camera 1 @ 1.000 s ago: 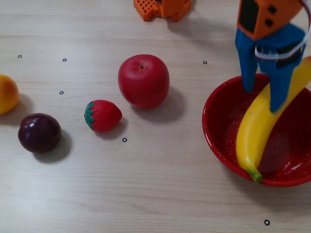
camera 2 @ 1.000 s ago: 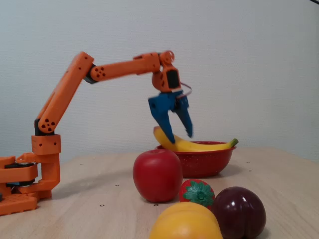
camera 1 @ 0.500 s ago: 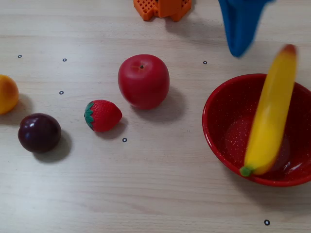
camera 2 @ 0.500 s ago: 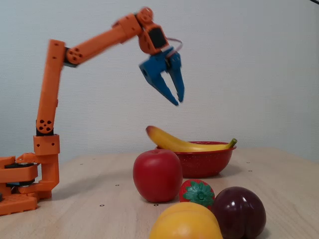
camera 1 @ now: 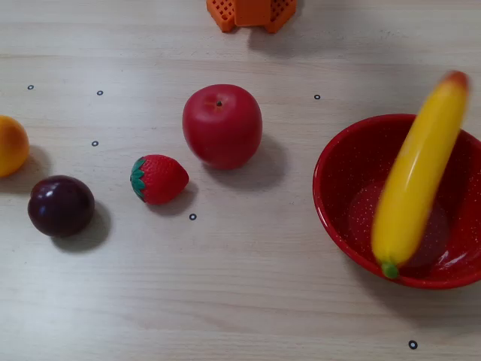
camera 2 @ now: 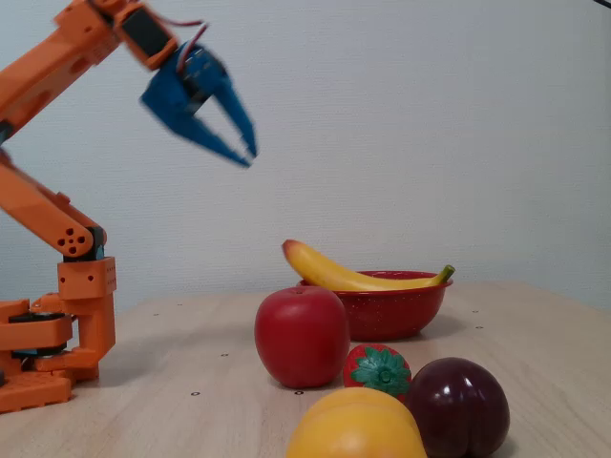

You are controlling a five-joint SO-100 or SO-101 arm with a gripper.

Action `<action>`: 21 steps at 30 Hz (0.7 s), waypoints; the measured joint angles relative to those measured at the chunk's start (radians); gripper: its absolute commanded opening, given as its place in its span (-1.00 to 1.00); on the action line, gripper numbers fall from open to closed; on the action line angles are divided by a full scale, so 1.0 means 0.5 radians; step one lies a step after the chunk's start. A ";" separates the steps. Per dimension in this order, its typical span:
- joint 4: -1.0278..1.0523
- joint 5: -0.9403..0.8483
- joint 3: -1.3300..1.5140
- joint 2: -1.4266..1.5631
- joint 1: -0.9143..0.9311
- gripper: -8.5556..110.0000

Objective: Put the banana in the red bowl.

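The yellow banana (camera 1: pixel 415 177) lies across the red bowl (camera 1: pixel 340 188), its reddish tip poking past the far rim and its green tip on the near rim. In the side fixed view the banana (camera 2: pixel 358 277) rests on the red bowl (camera 2: pixel 391 310). My blue gripper (camera 2: pixel 243 153) hangs high up at the left, far from the bowl, open with nothing between its fingers. The top-down fixed view does not show the gripper.
A red apple (camera 1: pixel 222 125), a strawberry (camera 1: pixel 158 179), a dark plum (camera 1: pixel 61 205) and an orange-yellow fruit (camera 1: pixel 11 145) sit left of the bowl. The orange arm base (camera 1: pixel 252 13) stands at the far edge.
The gripper let go of the banana, rose and swung back toward the arm base, leaving the top-down view. The banana settled and rocked slightly on the bowl.
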 measured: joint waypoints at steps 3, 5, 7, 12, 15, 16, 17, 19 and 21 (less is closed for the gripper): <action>-0.132 -0.015 0.405 0.285 -0.058 -0.85; -0.252 -0.071 0.657 0.451 -0.095 -0.85; -0.383 -0.138 0.936 0.638 -0.107 -0.85; -0.635 -0.196 1.669 1.120 -0.086 -0.85; -0.884 -0.209 2.089 1.328 -0.114 -0.85; -0.948 -0.209 2.197 1.368 -0.132 -0.85; -1.000 -0.209 2.301 1.427 -0.147 -0.85; -1.068 -0.215 2.473 1.503 -0.150 -0.85; -1.095 -0.239 2.534 1.503 -0.147 -0.85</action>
